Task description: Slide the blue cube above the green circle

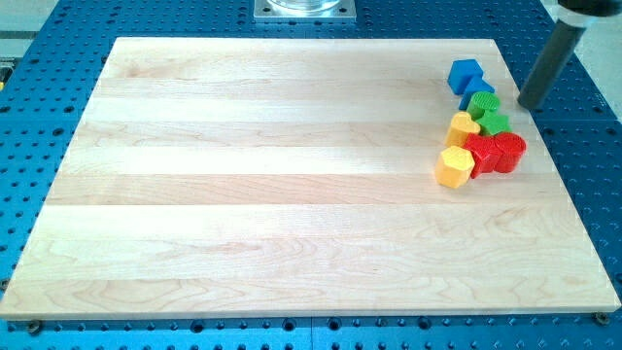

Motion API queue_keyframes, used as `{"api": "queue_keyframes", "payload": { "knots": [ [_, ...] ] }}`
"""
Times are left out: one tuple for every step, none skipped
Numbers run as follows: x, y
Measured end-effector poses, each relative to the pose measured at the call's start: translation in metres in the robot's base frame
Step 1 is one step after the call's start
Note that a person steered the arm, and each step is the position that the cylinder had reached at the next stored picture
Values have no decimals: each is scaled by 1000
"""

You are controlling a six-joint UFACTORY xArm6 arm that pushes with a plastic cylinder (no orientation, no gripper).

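A blue cube sits near the board's upper right. Just below it lies a second blue block, partly hidden, its shape unclear. The green circle touches that block from below. My tip is at the view's right of the green circle, a short gap away, and right and below the blue cube. It touches no block.
A green block, a yellow heart-like block, two red blocks and a yellow hexagon cluster below the green circle. The wooden board lies on a blue perforated table. The board's right edge is close to my tip.
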State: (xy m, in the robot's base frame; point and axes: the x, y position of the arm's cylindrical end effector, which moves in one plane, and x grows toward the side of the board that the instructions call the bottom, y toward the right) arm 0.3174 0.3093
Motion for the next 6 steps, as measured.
{"api": "queue_keyframes", "payload": {
  "knots": [
    [-92, 0],
    [-121, -12],
    [-115, -51],
    [-87, -87],
    [-55, -101],
    [-58, -91]
  ]
}}
